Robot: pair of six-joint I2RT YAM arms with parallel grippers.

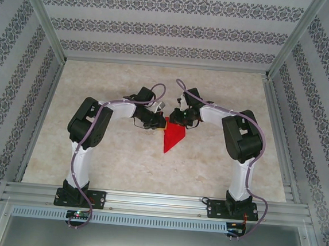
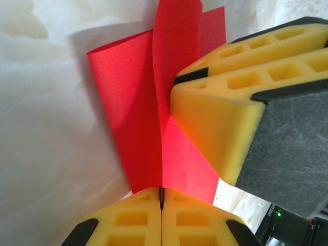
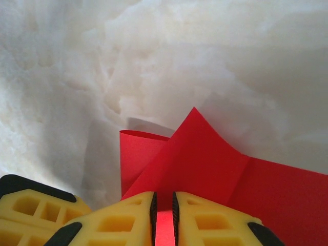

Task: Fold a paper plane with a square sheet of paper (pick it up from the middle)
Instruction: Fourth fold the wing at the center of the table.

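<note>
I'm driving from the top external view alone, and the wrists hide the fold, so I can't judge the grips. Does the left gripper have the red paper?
Observer: Yes. In the left wrist view the left gripper is shut on the red paper, and a crease runs up from between its pressed fingers.
Operator: And the right one?
Observer: In the right wrist view the right gripper is part open, not pinching the paper. Red shows in the thin slit between its fingers.
Operator: Is the paper lying flat?
Observer: No. In the left wrist view a flap stands up, curled.
</note>
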